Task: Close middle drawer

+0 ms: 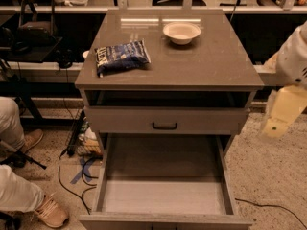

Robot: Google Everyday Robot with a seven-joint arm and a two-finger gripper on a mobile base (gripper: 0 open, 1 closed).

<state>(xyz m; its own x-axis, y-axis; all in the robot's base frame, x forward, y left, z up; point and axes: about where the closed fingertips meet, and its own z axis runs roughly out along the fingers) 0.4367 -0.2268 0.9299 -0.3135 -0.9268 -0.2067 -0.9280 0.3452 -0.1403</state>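
The middle drawer is pulled far out of the grey wood-grain cabinet, a wide shallow empty tray whose front lies at the bottom edge of the view. Its handle is cut off by the frame. Above it the top drawer front with a small black handle sits pushed in. The lowest drawer is hidden under the open one. My gripper, a cream-white part at the end of the arm, hangs at the right of the cabinet, level with the top drawer and apart from the furniture.
On the cabinet top lie a blue snack bag and a white bowl. A person's legs and shoes are at the left on the floor, with cables beside the cabinet. Shelving runs behind.
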